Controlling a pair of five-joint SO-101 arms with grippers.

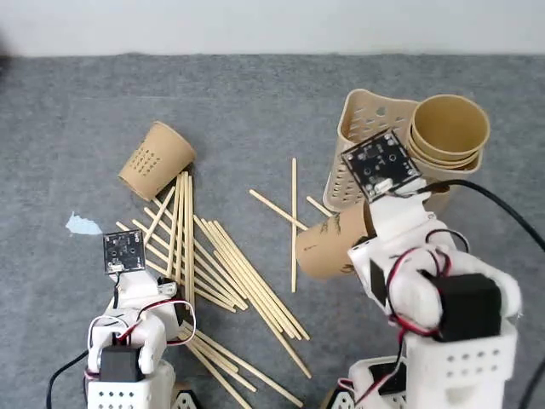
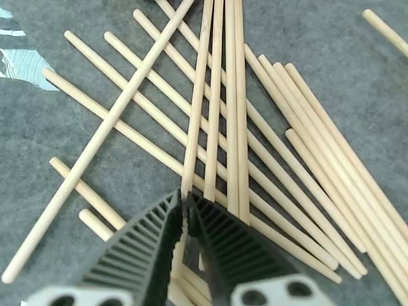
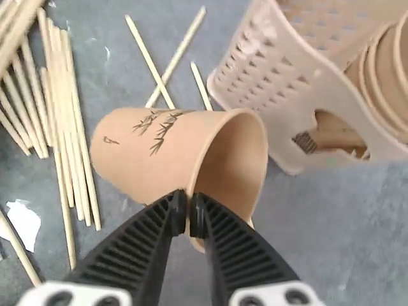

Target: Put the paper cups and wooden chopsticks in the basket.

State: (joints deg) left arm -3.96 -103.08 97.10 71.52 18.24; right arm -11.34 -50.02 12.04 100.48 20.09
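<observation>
The beige perforated plastic basket (image 1: pixel 356 119) is set just far-right of the brown paper cup (image 3: pixel 159 153), which is laid on its side, mouth rightward, and pinched at the rim by the nearer right gripper (image 3: pixel 187 207). One of the pale wooden chopsticks (image 2: pixel 223 95), lying near-to-far at the left, is beneath the left gripper (image 2: pixel 183 204). No writing can be read.

White left arm (image 1: pixel 140 311) and right arm (image 1: pixel 464 366) are carrying black servos (image 1: pixel 468 307) and red-black wiring (image 1: pixel 404 285); left end effector (image 2: pixel 183 199) and right end effector (image 3: pixel 189 199) are showing black ribbing.
</observation>
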